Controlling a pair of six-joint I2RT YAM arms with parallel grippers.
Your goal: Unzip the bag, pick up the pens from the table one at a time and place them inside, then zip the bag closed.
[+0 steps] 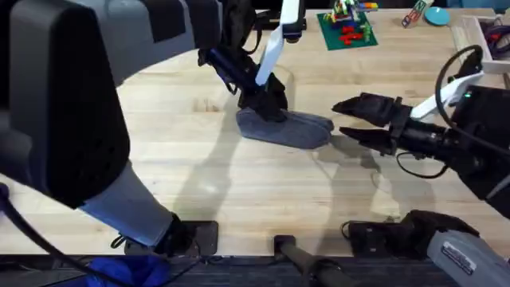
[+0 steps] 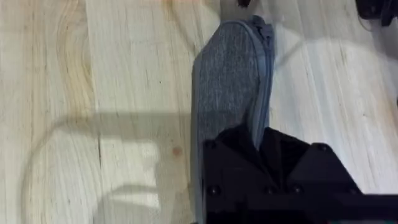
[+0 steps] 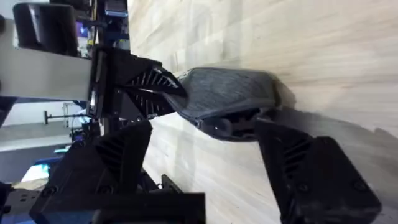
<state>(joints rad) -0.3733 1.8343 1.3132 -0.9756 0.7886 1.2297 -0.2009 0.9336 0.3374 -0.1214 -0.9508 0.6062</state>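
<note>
The blue-grey bag [image 1: 291,127] lies in the middle of the wooden table [image 1: 199,175], its zipper [image 2: 266,74] running along one edge. My left gripper [image 1: 269,102] comes down on the bag's left end, and its black fingers [image 2: 273,168] are shut on the fabric at the zipper seam. My right gripper [image 1: 346,118] is open just off the bag's right end. In the right wrist view its two fingers [image 3: 311,174] stand wide on either side of that end of the bag [image 3: 230,93]. No pens are in view.
A green baseplate [image 1: 347,29] with coloured bricks sits at the back of the table. Small items [image 1: 421,13] and a tray [image 1: 488,36] occupy the back right corner. Bare wood spreads in front of the bag.
</note>
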